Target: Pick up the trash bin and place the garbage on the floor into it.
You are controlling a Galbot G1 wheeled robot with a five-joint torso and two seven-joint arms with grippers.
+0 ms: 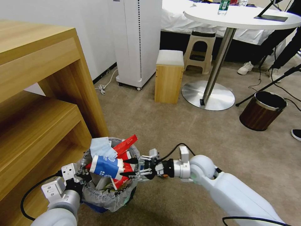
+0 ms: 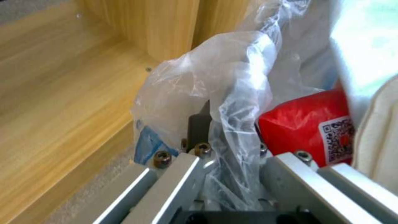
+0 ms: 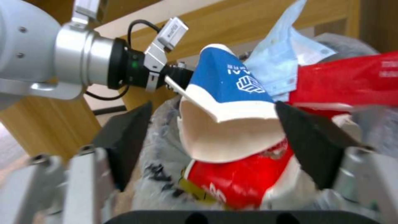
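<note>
The trash bin (image 1: 108,194) is at the bottom left beside the wooden shelf; I cannot tell if it is lifted off the floor (image 1: 188,141). Its clear liner (image 2: 207,77) is crumpled over the rim. My left gripper (image 1: 83,176) is shut on that rim and liner (image 2: 215,130). Garbage is heaped in the bin: a blue-white paper cup (image 1: 105,166) (image 3: 226,102), red wrappers (image 1: 125,145) (image 3: 344,81) and a blue face mask (image 1: 99,147). My right gripper (image 1: 130,168) (image 3: 211,130) is open, one finger on each side of the cup's mouth.
A wooden shelf unit (image 1: 40,103) stands close on the left. Farther off are a wooden box stool (image 1: 169,78), a round table's metal base (image 1: 208,95), a brown wood-grain bin (image 1: 262,111) and cables along the carpet at the right.
</note>
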